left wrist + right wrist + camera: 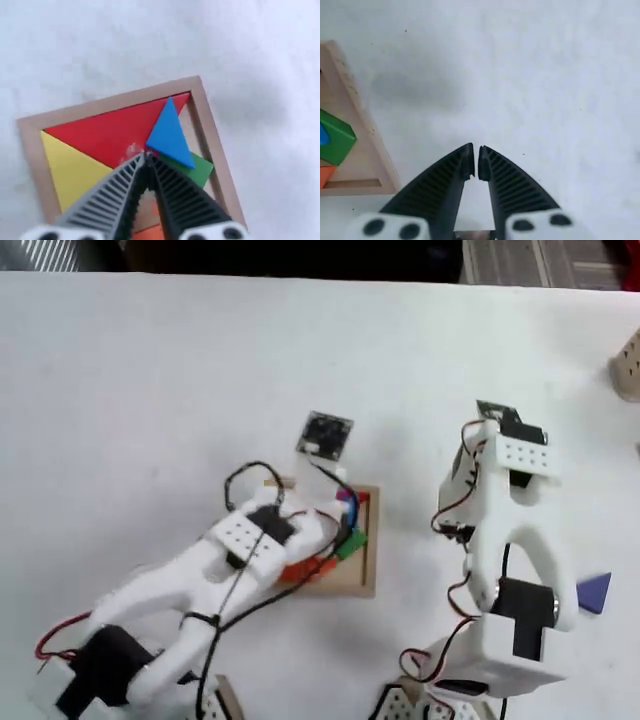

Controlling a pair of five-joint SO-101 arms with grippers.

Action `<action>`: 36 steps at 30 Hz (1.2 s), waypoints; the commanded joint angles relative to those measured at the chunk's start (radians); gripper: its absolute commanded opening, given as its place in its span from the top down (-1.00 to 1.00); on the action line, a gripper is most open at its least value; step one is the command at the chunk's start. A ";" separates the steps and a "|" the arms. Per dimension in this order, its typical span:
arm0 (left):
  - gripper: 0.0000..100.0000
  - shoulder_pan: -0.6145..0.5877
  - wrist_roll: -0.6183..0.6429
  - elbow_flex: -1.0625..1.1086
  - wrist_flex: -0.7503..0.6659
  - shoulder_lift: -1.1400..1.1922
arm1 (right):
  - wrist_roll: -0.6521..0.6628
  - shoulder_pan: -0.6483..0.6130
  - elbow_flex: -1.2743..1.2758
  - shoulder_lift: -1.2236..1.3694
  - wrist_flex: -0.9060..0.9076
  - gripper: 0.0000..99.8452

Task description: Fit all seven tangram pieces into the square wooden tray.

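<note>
One square wooden tray on the desk holds five visible pieces: red triangle, yellow triangle, blue triangle, green piece and orange piece. One purple piece lies well apart. The left hand is closed with its tips at the blue triangle. The right hand is closed and empty beside the tray.

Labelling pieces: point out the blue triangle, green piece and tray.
blue triangle (169, 132), left wrist view, its middle.
green piece (337, 137), right wrist view, its upper face.
tray (115, 104), left wrist view, its wooden rim.
</note>
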 commanded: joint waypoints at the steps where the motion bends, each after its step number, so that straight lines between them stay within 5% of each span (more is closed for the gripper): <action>1: 0.95 -0.050 0.038 -0.005 -0.060 -0.036 | 0.014 0.008 -0.003 -0.033 -0.004 0.97; 11: 0.95 -0.044 0.089 -0.160 -0.087 0.242 | 0.014 0.008 -0.003 -0.033 -0.004 0.97; 36: 0.95 0.041 0.129 -0.215 -0.123 0.257 | 0.015 0.008 -0.003 -0.033 -0.007 0.97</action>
